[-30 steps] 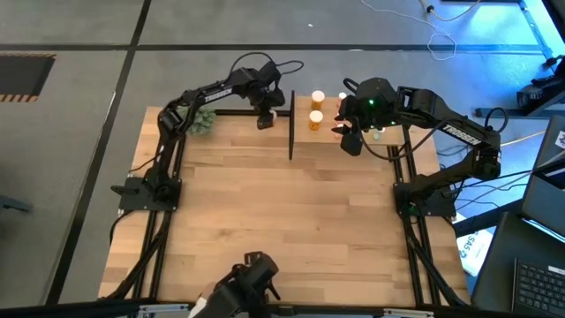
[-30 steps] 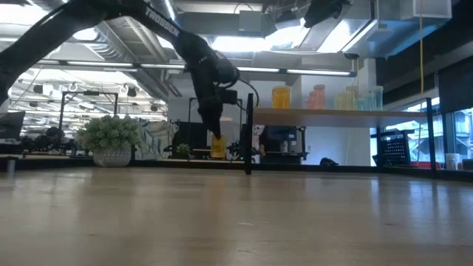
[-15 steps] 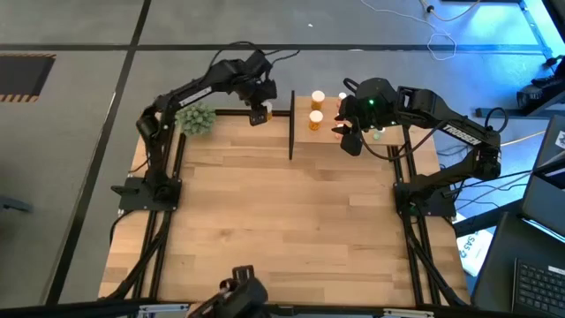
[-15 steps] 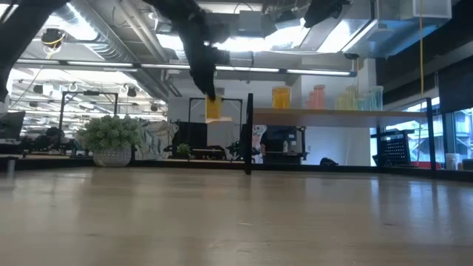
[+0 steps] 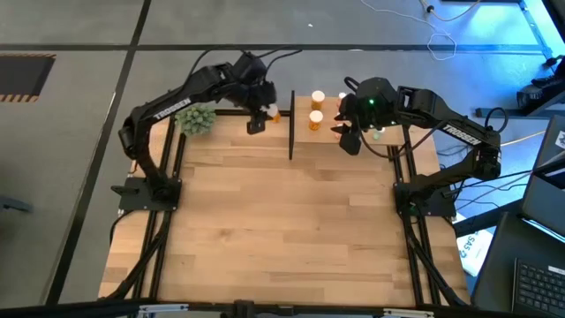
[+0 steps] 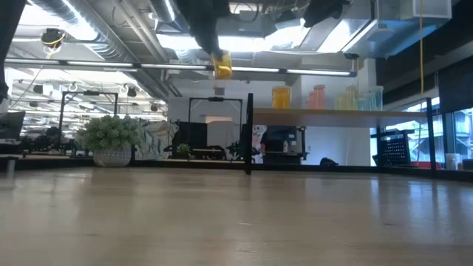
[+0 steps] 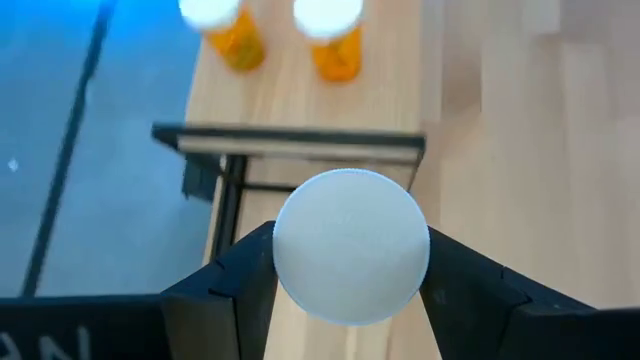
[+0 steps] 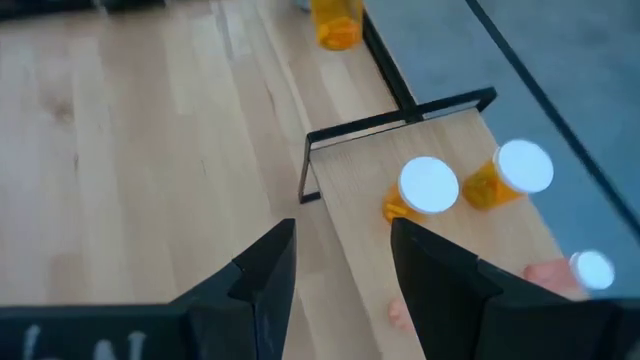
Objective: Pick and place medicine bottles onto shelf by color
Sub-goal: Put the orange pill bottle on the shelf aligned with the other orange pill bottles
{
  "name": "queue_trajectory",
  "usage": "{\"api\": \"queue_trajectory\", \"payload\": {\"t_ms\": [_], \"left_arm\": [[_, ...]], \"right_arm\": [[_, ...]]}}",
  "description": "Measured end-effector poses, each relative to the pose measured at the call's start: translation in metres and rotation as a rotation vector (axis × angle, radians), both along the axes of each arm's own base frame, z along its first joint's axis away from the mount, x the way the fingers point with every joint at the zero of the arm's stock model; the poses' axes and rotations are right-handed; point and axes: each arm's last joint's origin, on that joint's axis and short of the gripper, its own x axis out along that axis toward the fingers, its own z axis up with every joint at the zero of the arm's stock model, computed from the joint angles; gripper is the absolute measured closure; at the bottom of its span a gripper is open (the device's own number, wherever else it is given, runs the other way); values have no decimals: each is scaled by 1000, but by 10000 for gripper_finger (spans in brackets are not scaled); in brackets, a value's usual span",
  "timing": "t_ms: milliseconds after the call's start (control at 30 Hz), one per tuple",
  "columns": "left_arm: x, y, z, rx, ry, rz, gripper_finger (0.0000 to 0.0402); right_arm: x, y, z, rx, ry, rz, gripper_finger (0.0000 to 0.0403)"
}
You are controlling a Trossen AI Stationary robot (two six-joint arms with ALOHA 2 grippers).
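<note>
The left claw (image 7: 345,285) is clamped on an orange medicine bottle (image 6: 221,65), its white cap (image 7: 350,246) between the two fingers. It hangs high above the worktop (image 5: 291,230), just beside the shelf's (image 5: 327,134) near black post (image 5: 291,124). On the shelf stand two more orange bottles (image 5: 317,108), with pink and paler ones farther along. The right claw (image 8: 340,265) hovers over that shelf, fingers apart and holding nothing. A green plant ball (image 5: 196,119) sits on the worktop well away from the shelf.

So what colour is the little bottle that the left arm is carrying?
Orange body with a white cap; the bottle in the left gripper shows best in the low view.
</note>
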Motion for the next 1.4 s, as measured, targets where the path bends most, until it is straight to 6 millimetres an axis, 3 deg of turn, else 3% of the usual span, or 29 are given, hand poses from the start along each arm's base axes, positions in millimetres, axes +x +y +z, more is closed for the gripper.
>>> {"api": "queue_trajectory", "payload": {"t_ms": [267,667,1100,1400], "left_arm": [[18,-25,14,30,-146,-78,206],[41,-48,26,83,-304,-157,206],[81,-39,-18,26,-239,-155,206],[94,-32,-47,-13,-146,-144,206]], "right_arm": [[6,-2,7,1,-99,-29,234],[5,-2,7,-33,-84,6,234],[-2,4,-5,3,54,179,234],[8,-9,-54,46,128,187,234]]}}
